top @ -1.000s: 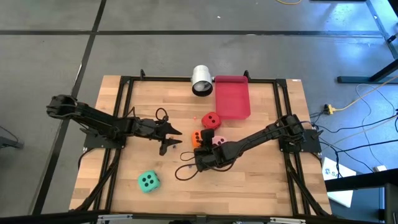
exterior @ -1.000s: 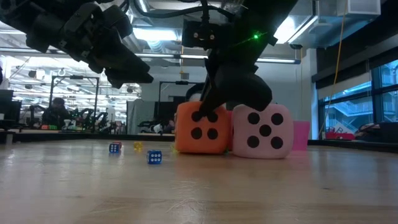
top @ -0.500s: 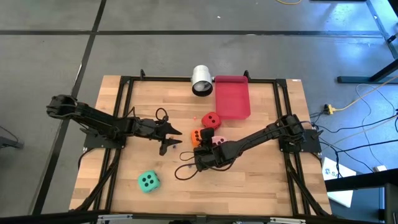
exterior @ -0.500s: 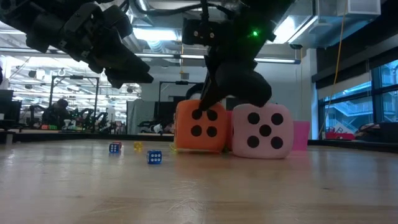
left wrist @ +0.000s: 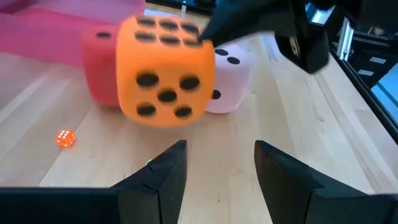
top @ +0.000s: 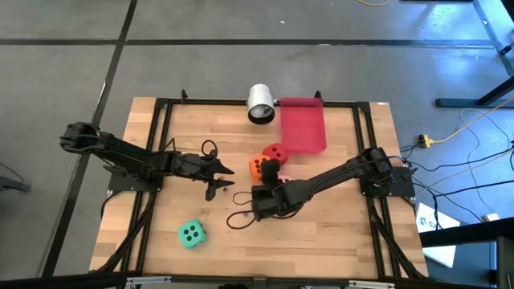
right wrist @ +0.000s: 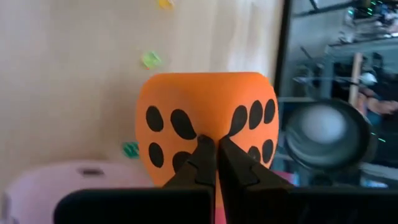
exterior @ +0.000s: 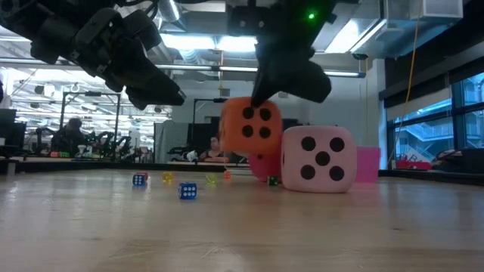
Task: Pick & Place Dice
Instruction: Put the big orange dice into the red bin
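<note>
Right tool [exterior: 261, 97], fingers pinched tight on a corner of the orange die [exterior: 250, 127], holding it clear of the desk [exterior: 242, 227] just beside and slightly above the pink die [exterior: 318, 159], with the red die [top: 275, 152] close behind and a red tray [top: 301, 123] and white cup [top: 261, 103] farther back. Left tool [left wrist: 214, 171] hovering near the desk's middle, fingers [left wrist: 163, 174] spread apart with nothing between them, facing the orange die. Green die [top: 191, 234] alone near the front left, well apart from the rest; a few tiny dice [exterior: 187, 191] scattered on the wood.
</note>
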Controlling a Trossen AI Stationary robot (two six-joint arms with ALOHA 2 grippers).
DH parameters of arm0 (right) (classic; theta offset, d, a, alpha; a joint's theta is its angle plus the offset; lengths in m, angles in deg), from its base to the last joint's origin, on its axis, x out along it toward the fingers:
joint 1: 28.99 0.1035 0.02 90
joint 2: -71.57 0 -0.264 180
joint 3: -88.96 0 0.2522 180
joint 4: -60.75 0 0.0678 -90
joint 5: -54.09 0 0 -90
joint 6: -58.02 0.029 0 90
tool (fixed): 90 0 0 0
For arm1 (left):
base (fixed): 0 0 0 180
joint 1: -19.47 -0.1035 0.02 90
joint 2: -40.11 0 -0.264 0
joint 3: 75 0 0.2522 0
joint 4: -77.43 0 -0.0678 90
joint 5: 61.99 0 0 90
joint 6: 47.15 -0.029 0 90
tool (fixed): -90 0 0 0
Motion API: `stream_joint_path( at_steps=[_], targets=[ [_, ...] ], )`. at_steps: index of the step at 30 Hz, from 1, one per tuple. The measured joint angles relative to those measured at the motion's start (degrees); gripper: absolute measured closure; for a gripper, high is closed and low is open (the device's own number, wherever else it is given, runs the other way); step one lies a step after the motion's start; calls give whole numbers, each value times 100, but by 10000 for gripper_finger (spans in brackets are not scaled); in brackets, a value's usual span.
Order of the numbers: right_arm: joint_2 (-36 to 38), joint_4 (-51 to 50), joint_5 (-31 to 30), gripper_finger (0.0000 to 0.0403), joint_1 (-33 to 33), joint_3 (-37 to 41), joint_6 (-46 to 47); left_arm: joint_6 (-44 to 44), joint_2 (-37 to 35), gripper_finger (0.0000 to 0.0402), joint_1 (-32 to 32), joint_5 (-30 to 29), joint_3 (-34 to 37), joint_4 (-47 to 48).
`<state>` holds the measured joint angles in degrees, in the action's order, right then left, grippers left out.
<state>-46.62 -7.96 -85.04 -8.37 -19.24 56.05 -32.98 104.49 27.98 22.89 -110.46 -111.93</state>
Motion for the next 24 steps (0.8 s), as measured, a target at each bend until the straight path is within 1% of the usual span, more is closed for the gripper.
stream_joint_path(
  at_steps=[6, 11, 14, 17, 21, 24],
  targets=[
    [70, -914, -343, 401, -69, -365, 286, -4, 0, 222, 0, 0, 0, 31],
    [455, -1109, -576, 401, -145, -429, 354, -2, 0, 222, 2, 2, 0, 77],
    [751, -1421, -614, 401, -202, -429, 628, -2, 0, 222, 0, 2, 0, 110],
    [972, -1940, -680, 401, -276, -429, 1055, -2, 0, 222, 1, 2, 0, 110],
    [1029, -2671, -741, 401, -457, -428, 1548, -2, 0, 222, 0, 2, 0, 112],
    [1040, -2868, -712, 401, -652, -276, 1654, 1, 0, 222, 0, 2, 0, 110]
  ],
)
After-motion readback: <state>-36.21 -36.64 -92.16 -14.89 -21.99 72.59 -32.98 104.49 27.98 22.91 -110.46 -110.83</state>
